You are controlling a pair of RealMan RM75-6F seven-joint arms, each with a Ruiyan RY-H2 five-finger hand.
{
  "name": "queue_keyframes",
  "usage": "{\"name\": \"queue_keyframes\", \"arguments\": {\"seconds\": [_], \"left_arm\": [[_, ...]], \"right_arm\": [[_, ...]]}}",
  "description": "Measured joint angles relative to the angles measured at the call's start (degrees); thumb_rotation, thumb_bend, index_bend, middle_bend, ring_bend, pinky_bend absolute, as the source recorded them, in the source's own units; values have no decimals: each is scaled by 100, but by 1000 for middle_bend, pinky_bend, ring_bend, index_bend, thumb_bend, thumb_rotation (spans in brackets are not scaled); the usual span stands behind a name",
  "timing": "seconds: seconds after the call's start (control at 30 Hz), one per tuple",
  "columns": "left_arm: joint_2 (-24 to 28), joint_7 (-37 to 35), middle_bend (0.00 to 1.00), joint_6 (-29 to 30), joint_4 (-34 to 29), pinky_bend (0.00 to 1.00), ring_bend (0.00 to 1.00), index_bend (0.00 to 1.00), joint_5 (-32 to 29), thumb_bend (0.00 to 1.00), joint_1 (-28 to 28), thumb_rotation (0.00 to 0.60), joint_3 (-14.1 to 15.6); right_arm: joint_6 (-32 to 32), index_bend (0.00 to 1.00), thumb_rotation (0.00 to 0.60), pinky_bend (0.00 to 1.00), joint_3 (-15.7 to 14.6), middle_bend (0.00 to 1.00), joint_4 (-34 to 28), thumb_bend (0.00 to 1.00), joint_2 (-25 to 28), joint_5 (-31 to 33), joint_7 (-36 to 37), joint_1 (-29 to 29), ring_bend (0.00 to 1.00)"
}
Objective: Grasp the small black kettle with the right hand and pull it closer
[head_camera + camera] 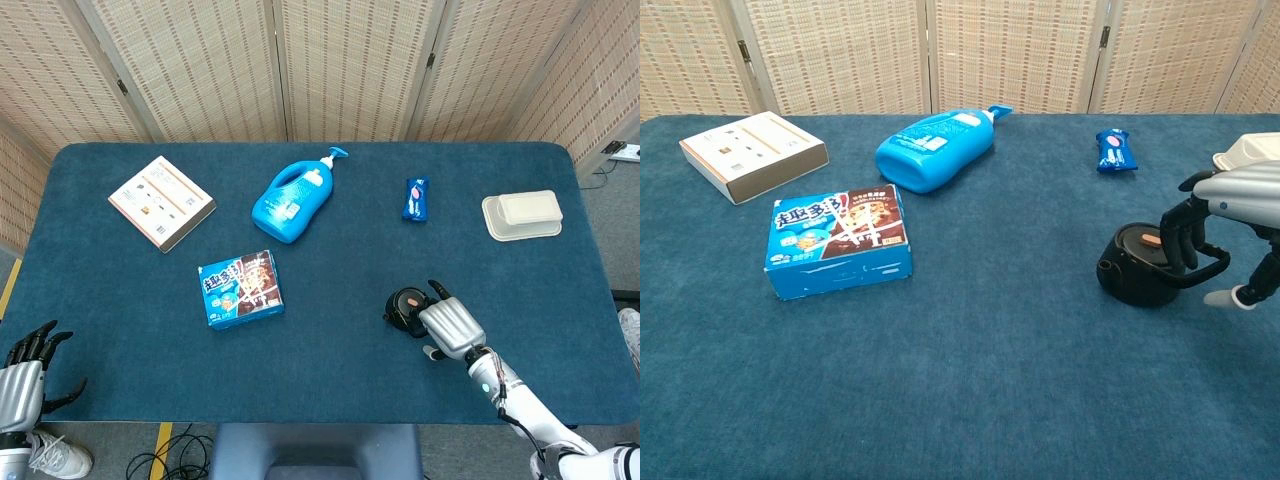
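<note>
Reaching hand: the right hand [1225,215] sits over the right side of the kettle [1140,264], dark fingers [1185,238] curled down around the looped handle [1200,272].
Right hand state: the thumb shows apart, below the handle; whether the fingers truly clamp the handle I cannot tell.
Kettle: small, black and round, upright on the blue tabletop [970,360], with an orange knob [1150,240] on its lid and a short spout [1103,268] pointing left.
Kettle from above: the kettle [406,309] lies in the right half of the tabletop [330,360], toward the near edge, partly covered by the silver back of the right hand [452,327].
Left hand: the left hand [22,365] hangs off the near left corner of the tabletop, fingers spread, holding nothing.
Other things: a blue cookie box [839,240] sits well to the left of the kettle; a blue bottle [938,148] lies on its side behind the box; a flat pale box [753,154] is at the far left; a small blue packet [1116,150] lies behind the kettle; a cream container [522,215] rests near the right edge.
Background: woven folding screens [340,65] stand behind the tabletop.
</note>
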Motion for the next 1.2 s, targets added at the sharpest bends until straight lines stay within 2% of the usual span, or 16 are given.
{"name": "queue_keyframes", "arguments": {"seconds": [0.47, 1.2], "left_arm": [[-38, -56, 106, -42, 70, 150, 111, 242, -24, 265, 5, 600, 5], [-71, -77, 106, -92, 129, 150, 111, 242, -59, 265, 5, 600, 4]], "right_arm": [[93, 477, 600, 0, -68, 483, 26, 162, -175, 138, -635, -66, 391], [-119, 493, 600, 0, -183, 497, 203, 169, -337, 309, -730, -106, 411]]}}
